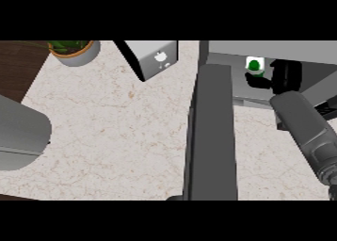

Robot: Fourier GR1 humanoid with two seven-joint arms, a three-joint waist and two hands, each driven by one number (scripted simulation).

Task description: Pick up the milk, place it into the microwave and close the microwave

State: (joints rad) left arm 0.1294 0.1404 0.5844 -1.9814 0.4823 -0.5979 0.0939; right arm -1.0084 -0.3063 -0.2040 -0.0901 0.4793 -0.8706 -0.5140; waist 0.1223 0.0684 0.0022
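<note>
right hand (263,80), inside the one microwave (296,52), has its black fingers open beside the single milk carton (254,65), white with a green mark; no writing readable. microwave door (212,136) stands open. one potted plant (74,51), one grey box (156,59) on the counter (116,132).

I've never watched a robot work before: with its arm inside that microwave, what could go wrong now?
1. The right robot hand is at the milk inside the microwave; drawing back could tip the carton.
2. The open door stands close beside the forearm, which might bump it on leaving.
</note>
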